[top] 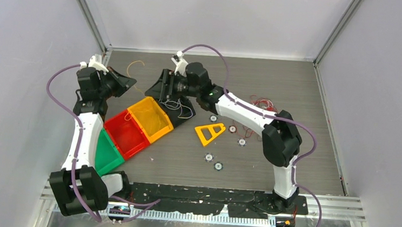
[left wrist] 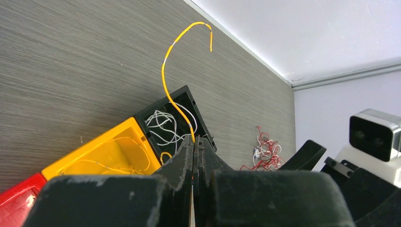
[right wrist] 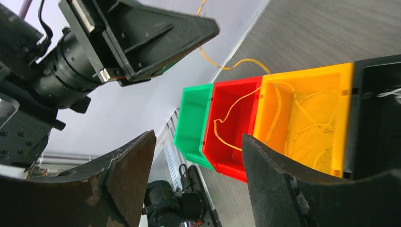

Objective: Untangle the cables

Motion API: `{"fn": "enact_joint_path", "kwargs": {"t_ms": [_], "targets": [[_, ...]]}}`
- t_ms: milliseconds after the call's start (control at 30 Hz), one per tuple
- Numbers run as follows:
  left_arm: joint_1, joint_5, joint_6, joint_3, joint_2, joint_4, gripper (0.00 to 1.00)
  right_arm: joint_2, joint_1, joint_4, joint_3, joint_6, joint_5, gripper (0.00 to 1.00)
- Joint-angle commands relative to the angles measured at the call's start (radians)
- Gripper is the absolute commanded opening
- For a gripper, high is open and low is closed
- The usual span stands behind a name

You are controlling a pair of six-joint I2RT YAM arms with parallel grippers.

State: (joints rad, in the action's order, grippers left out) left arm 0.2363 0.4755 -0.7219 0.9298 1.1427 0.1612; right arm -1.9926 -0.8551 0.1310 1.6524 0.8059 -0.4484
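Note:
My left gripper (left wrist: 195,140) is shut on a yellow-orange cable (left wrist: 168,61) and holds it above the table; the free end curls upward. In the top view this gripper (top: 130,82) is at the back left, with the cable's loop (top: 135,65) behind it. More yellow strands lie in the yellow bin (right wrist: 307,113) and one trails into the red bin (right wrist: 227,127). White cables (left wrist: 163,124) lie in the black bin (top: 182,110). A red and white tangle (top: 259,104) lies on the table to the right. My right gripper (top: 158,87) is open and empty above the bins, with its jaws wide apart in its wrist view (right wrist: 197,138).
A green bin (top: 106,150), the red bin (top: 126,135) and the yellow bin (top: 152,118) stand in a diagonal row with the black bin. An orange triangular frame (top: 210,131) and several small round discs (top: 218,166) lie right of the bins. The two grippers are close together.

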Motion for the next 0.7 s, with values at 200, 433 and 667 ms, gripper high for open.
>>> {"fn": "enact_joint_path", "kwargs": {"t_ms": [200,433,667], "targets": [[0.008,0.017,-0.003,0.048,-0.013,-0.049,0.0,-0.062,-0.009,-0.028,-0.005,0.102,0.009,0.75],[0.008,0.016,-0.003,0.052,-0.014,-0.048,0.0,-0.159,-0.046,0.03,0.067,0.158,0.001,0.66],[0.015,0.034,0.009,0.039,-0.018,-0.045,0.0,-0.147,-0.015,0.038,0.069,0.118,0.027,0.14]]}}
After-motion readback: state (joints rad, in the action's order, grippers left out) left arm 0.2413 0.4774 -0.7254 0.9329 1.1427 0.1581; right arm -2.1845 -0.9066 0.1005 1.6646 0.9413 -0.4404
